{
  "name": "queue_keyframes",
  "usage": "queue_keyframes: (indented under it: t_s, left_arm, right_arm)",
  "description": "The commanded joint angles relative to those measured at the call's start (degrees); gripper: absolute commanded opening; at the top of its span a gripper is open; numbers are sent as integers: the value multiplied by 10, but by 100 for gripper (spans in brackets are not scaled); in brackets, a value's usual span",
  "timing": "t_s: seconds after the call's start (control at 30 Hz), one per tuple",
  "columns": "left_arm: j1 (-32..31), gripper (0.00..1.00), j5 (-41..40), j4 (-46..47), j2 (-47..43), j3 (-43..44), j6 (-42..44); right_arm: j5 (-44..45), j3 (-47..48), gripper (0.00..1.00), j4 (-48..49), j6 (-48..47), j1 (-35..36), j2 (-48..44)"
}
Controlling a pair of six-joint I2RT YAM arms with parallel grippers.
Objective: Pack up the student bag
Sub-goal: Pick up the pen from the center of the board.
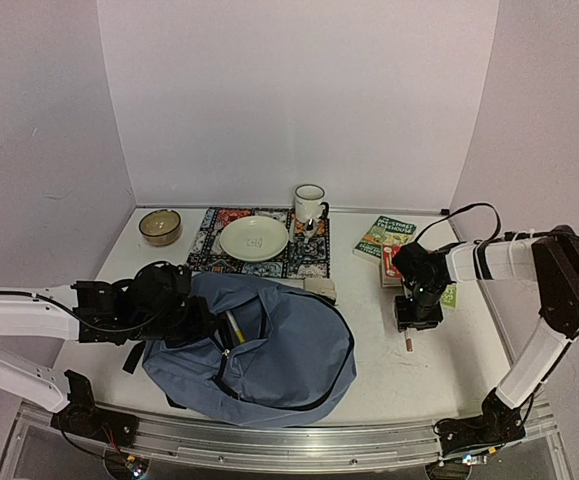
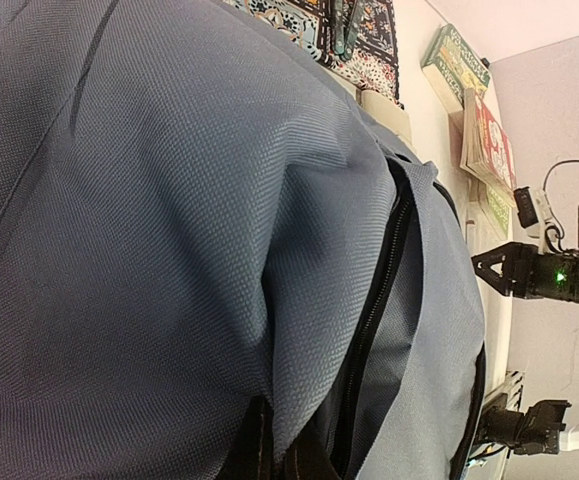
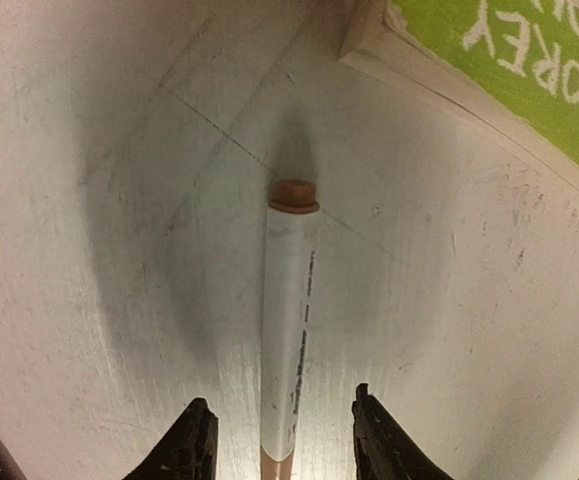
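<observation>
Student bag [image 1: 289, 360] slumped at desk [image 1: 449, 370] near edge, left of centre, zip mouth agape; fabric seemingly pinched by clenched left end effector [image 2: 281, 455]. Step judged: pen pickup. Right end effector [image 3: 280, 400] parted, astride white pen [image 3: 289, 300], nothing grasped. Next: descent, closure, carry to opening required.

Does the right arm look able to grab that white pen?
Probably yes: the right claw hangs open over the pen, a finger on each side, and nothing covers it.
</observation>
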Motion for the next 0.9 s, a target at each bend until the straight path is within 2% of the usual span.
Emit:
queue_keyframes:
  t_s: [0.0, 0.2, 0.33, 0.4, 0.73, 0.87]
  left_arm:
    - [0, 0, -11, -2, -15, 23, 5]
    - [0, 0, -7, -2, -10, 29, 9]
    - [0, 0, -4, -2, -11, 32, 10]
    - [0, 0, -5, -3, -12, 33, 10]
    - [0, 0, -6, -3, -6, 37, 8]
    - [0, 0, -4, -2, 0, 42, 9]
  right_arm:
    - [-26, -13, 41, 4, -9, -3, 31]
    - [-25, -25, 28, 14, -4, -5, 54]
    - [-30, -32, 7, 14, 2, -4, 40]
    - [-34, -33, 1, 12, 4, -4, 21]
    - [-107, -12, 0, -5, 21, 1, -93]
    - [-143, 0, 0, -2, 42, 26, -131]
